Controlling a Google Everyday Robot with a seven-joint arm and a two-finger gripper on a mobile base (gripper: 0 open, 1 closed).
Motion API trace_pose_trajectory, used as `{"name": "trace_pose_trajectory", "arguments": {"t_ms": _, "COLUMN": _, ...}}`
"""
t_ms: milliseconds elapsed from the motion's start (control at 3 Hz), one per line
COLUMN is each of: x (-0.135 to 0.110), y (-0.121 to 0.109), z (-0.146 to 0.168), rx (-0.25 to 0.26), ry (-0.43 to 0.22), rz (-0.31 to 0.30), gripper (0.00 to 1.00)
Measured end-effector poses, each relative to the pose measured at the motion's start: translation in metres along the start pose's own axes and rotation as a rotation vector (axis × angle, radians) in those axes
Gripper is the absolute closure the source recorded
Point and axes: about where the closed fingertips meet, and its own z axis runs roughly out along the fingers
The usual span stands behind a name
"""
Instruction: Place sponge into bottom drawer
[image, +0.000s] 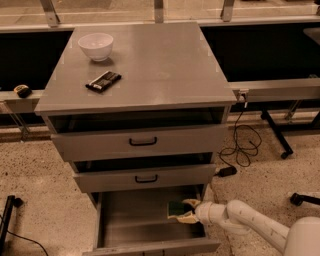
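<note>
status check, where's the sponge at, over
Gripper in bottom drawer, right side, shut on sponge. Sponge not yet released. Middle drawer overhangs just above.

No writing, label or number can be read anywhere, not even on the dark packet (103, 81) on the cabinet (165, 60). The gripper (182, 210) sits inside the bottom drawer (130, 220), clamped on the sponge (174, 206).
</note>
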Motion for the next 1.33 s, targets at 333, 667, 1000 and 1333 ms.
{"name": "trace_pose_trajectory", "arguments": {"t_ms": 333, "x": 0.019, "y": 0.01, "z": 0.033, "rx": -0.016, "ry": 0.068, "rz": -0.004, "gripper": 1.0}}
{"name": "trace_pose_trajectory", "arguments": {"t_ms": 667, "x": 0.032, "y": 0.02, "z": 0.063, "rx": -0.035, "ry": 0.135, "rz": -0.008, "gripper": 1.0}}
{"name": "trace_pose_trajectory", "arguments": {"t_ms": 1000, "x": 0.042, "y": 0.027, "z": 0.085, "rx": -0.061, "ry": 0.155, "rz": 0.002, "gripper": 1.0}}
{"name": "trace_pose_trajectory", "arguments": {"t_ms": 1333, "x": 0.045, "y": 0.031, "z": 0.097, "rx": -0.075, "ry": 0.142, "rz": 0.006, "gripper": 1.0}}
